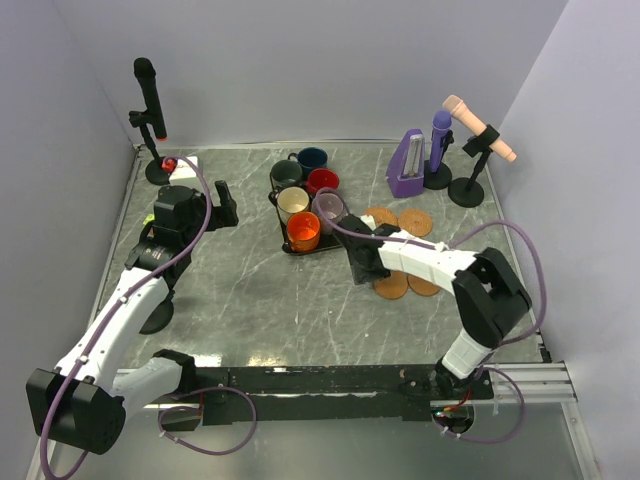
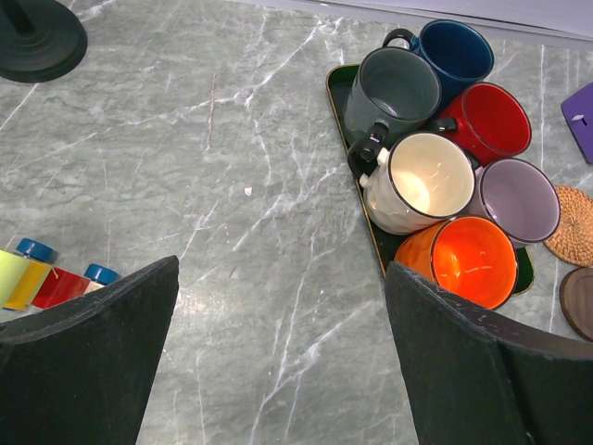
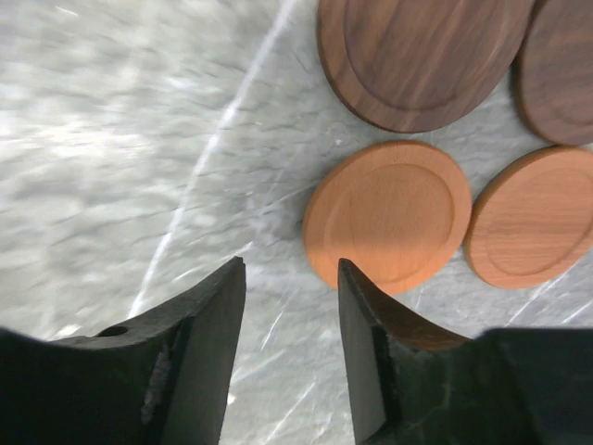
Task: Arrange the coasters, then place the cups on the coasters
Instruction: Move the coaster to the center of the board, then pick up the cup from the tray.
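The coasters lie flat on the grey marbled table (image 1: 250, 290), all to the right of the black tray (image 1: 277, 212). Two woven tan coasters (image 1: 380, 215) sit side by side just right of the tray, about level with its middle. Two smooth orange-tan coasters (image 3: 387, 215) lie close together on the near side, right of the tray's near corner. Two dark brown coasters (image 3: 422, 51) lie between those two pairs. In the overhead view the right arm hides most of them.

The six cups stand upright, packed against each other on the tray, none of them on a coaster. The navy cup (image 1: 312, 158) is at the tray's far end. The dark grey-green cup (image 1: 286, 175) and the red cup (image 1: 322, 181) come next. The cream cup (image 1: 293, 202) and the mauve-grey cup (image 1: 328, 207) follow them. The orange cup (image 1: 303, 230) is at the near end.

The right pincer (image 3: 289, 269) points down at the table just right of the tray's near end. Its jaws are parted with only bare table between them, and the closer orange-tan coaster lies just beyond one fingertip. The left pincer (image 2: 278, 352) hangs above the table well to the left of the tray, with its jaws spread wide and holding nothing.

A black microphone (image 1: 147, 95) on a stand stands far left of the tray at the back. A few small coloured bottles (image 2: 46, 278) lie left of the tray. Beyond the tray's right side, at the back, stand a purple wedge-shaped object (image 1: 407, 165), a purple microphone (image 1: 440, 135) and a peach microphone (image 1: 480, 127).
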Motion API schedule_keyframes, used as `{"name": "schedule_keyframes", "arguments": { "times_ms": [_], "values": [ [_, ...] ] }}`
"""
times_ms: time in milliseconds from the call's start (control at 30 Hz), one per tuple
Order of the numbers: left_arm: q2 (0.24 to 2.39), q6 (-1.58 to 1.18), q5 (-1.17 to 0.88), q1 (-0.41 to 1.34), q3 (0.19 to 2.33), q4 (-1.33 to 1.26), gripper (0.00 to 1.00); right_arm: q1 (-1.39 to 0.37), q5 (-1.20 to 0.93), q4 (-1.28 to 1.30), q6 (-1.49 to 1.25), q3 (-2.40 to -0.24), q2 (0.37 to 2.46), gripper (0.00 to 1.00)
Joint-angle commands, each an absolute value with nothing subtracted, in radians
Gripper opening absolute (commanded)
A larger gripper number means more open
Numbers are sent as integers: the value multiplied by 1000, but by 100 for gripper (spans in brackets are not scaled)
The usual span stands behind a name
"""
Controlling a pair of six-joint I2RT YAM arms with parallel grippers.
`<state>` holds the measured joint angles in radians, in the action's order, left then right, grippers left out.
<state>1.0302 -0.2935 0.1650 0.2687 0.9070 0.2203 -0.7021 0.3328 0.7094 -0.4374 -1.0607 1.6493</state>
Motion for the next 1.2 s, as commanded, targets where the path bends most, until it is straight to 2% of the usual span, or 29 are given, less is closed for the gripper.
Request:
{"name": "schedule_keyframes", "arguments": {
  "times_ms": [0,433,867,1100,1167],
  "values": [
    [1025,-299,153,265,930,180,97,-692,321,755,-394,-1158,1539,54],
    [1023,-296,166,265,927,178,97,-592,365,776,-316,-1350,1625,53],
    [1063,-339,22,279,928,153,99,-554,218,641,-419,-1169,1388,65],
    [1201,-314,-75,379,946,155,99,-525,193,655,-411,-1138,1267,69],
    [1255,-313,-97,403,969,158,95,-517,195,652,-403,-1124,1249,70]
  ]
}}
